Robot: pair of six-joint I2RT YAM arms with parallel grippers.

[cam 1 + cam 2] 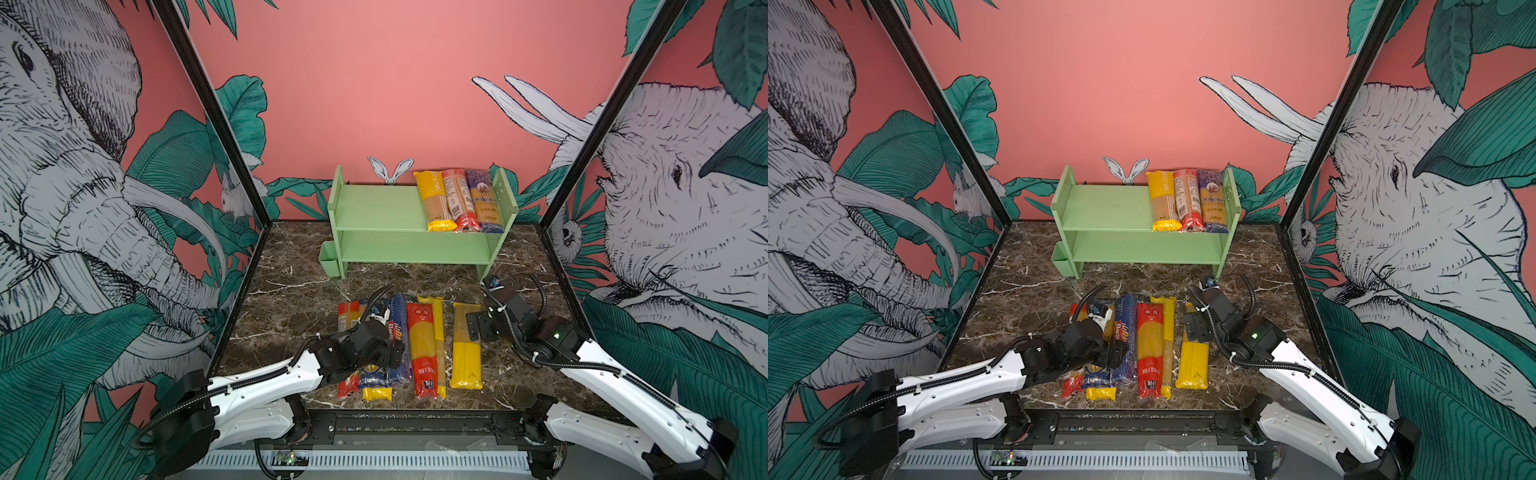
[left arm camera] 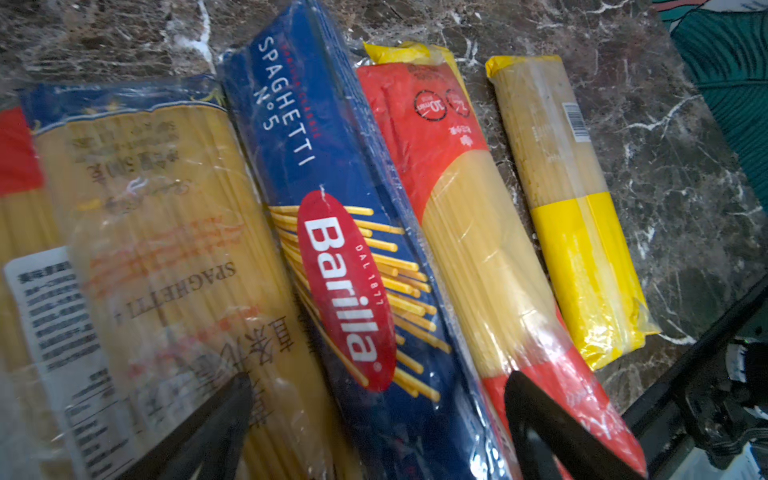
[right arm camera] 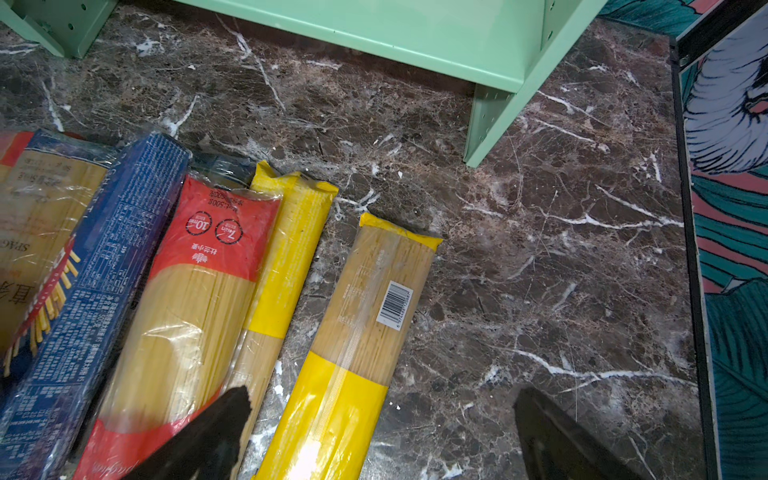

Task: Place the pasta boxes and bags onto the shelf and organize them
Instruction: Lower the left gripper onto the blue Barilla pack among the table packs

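Observation:
The pale green shelf stands at the back, with three pasta packs side by side at the right of its top tier: yellow, red and blue. Several more packs lie in a row on the marble table. My left gripper is open low over the dark blue Barilla pack, one finger on either side of it. My right gripper hangs open above the yellow-ended pack at the row's right end, which lies between its fingers. A red-ended pack lies between those two packs.
A small green cup hangs on the shelf's left side. The shelf's lower tier holds nothing. Printed walls close in both sides, and a black rail runs along the table's front edge. Bare marble lies right of the packs.

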